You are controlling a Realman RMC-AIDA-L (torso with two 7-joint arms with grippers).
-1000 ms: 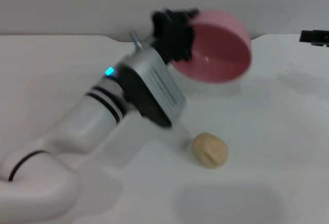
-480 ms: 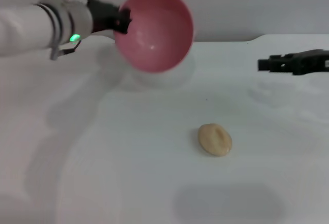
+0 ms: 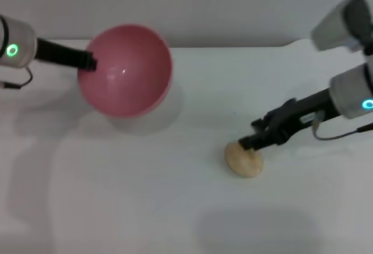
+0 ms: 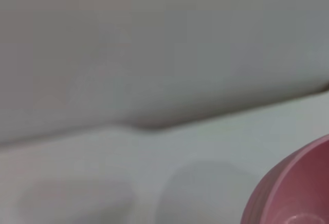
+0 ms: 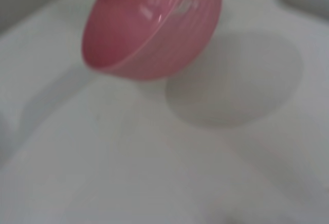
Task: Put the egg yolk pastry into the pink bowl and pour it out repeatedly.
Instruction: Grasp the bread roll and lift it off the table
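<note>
- Egg yolk pastry (image 3: 244, 160): small roundish pale beige lump, matte, dented on top; lies on the white table (image 3: 175, 207), near-right of centre, well apart from the bowl; none of it is inside the bowl.
- Pink bowl (image 3: 125, 70): round, deep, smooth pink plastic with a glossy inside; held off the table at far left, tipped so its inside faces the head camera; its shadow falls on the table below it; it appears empty.
- Left gripper (image 3: 88, 62): at the bowl's left rim; clenched on the rim and carrying the bowl.
- Right gripper (image 3: 249, 143): low at the pastry's far side, touching or just above it; its jaws stand apart and have not closed on the pastry.
- Handling, judged: the pastry looks light and soft, likely crumbly; a firm squeeze could dent or crack it; best taken across its widest middle with gentle pressure, from above.
- Handling, judged: the bowl looks light and stiff but slick; a rim hold may slip when tilted; the pastry could roll on the glossy inside.
- Step in hand, judged: picking up the pastry for placing into the bowl.
</note>
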